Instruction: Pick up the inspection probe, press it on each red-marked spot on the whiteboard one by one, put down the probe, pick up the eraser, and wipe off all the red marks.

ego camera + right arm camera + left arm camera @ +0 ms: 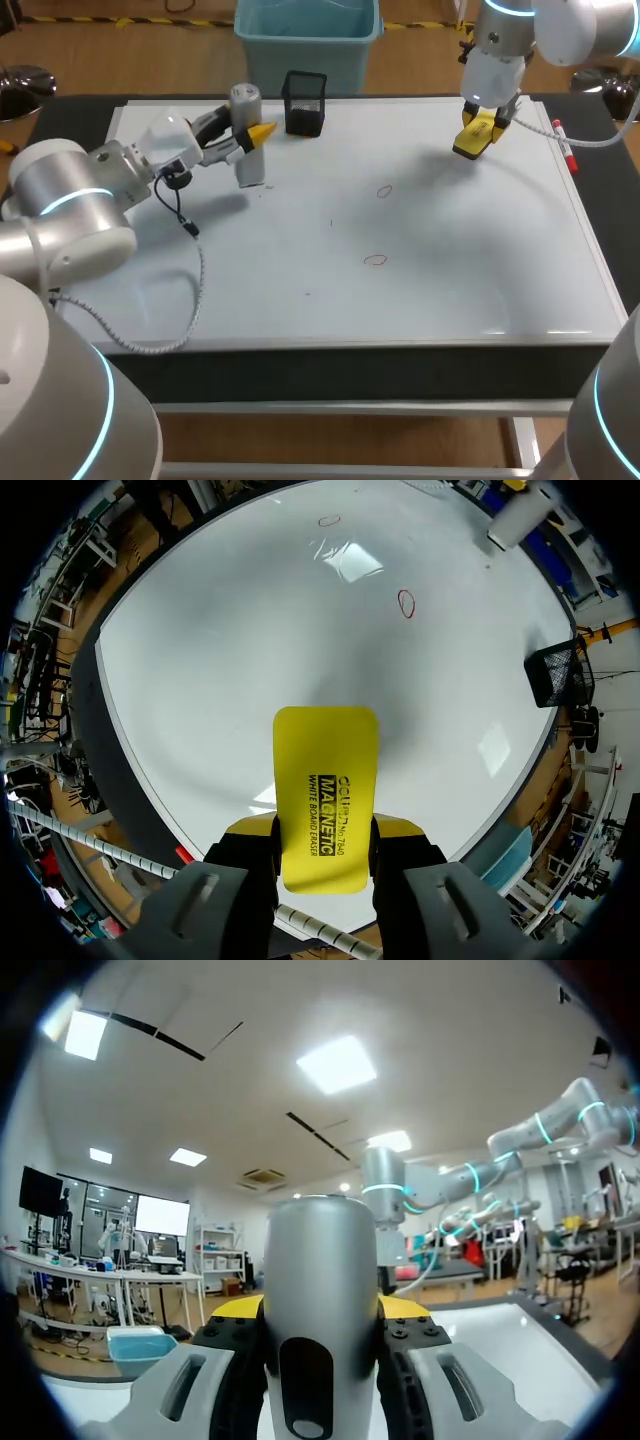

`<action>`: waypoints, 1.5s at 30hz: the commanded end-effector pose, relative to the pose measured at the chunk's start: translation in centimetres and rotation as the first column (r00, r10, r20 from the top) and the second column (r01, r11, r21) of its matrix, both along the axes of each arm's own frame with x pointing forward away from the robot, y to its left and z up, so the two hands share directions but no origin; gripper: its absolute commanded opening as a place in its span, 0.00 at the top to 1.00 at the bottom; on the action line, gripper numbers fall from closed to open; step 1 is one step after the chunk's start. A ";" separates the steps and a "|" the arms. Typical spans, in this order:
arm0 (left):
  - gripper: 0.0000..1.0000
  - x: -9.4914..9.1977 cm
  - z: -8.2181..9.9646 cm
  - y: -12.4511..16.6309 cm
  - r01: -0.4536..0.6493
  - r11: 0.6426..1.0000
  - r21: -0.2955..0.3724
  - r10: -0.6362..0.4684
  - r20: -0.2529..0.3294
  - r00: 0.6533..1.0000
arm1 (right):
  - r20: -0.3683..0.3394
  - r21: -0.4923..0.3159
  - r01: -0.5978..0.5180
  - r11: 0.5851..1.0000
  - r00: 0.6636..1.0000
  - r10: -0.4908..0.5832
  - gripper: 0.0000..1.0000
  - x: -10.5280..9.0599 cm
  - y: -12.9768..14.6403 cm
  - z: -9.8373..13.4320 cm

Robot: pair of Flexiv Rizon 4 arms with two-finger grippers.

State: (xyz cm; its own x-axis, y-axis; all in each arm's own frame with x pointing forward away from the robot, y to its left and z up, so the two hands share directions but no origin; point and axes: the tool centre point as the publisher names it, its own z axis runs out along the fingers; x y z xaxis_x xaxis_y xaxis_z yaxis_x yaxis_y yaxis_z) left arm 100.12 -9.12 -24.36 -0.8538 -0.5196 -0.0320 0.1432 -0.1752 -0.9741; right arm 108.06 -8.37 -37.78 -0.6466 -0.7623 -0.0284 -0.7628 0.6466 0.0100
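A white whiteboard [450, 280] covers most of a dark table [350, 368], and a robot arm comes in from each side.

The left arm reaches in well above the far left part of the board. Its left claw [250, 140] lies roughly level and is closed around the inspection probe [247, 135], a grey cylinder standing upright. In the left wrist view, the two yellow-tipped fingers press on opposite sides of the probe [322, 1260], which fills the gap in the left claw [320, 1310]. The probe's lower end is well clear of the board surface.

The right arm hangs over the far right part of the board. Its right claw [480, 132] points downward and grips the eraser [474, 140], a flat yellow block. In the right wrist view, the eraser [326, 780] sticks out ahead of the right claw [325, 830], clamped between both fingers, with the board [230, 650] beyond it and a soft shadow beneath.

Two small red marks are drawn on the board, both well apart from the probe and the eraser: one near the middle [384, 191] and one closer to the near edge [375, 260].

A black mesh basket [304, 103] stands at the far edge, just beside the probe. A red marker pen [565, 148] lies along the board's right edge.
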 end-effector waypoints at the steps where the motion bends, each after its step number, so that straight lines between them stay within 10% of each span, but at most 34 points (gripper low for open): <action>1: 1.00 0.0 0.3 0.3 -0.018 1.000 0.003 0.018 -0.009 1.000 | 0.000 -0.003 -0.002 1.000 1.000 0.002 1.00 0.0 -0.1 0.1; 18: 1.00 0.0 0.6 0.7 -0.026 1.000 0.002 0.026 -0.018 1.000 | 0.000 -0.003 -0.002 1.000 1.000 0.002 1.00 0.0 -0.1 0.1; 27: 1.00 0.0 0.6 0.7 -0.026 1.000 0.002 0.026 -0.018 1.000 | -0.006 -0.044 -0.182 0.982 0.983 0.182 1.00 -4.8 5.3 0.8; 45: 1.00 0.0 0.6 0.7 -0.026 1.000 0.002 0.026 -0.018 1.000 | 0.041 -0.044 -0.540 0.841 0.840 0.541 1.00 -11.6 14.6 0.5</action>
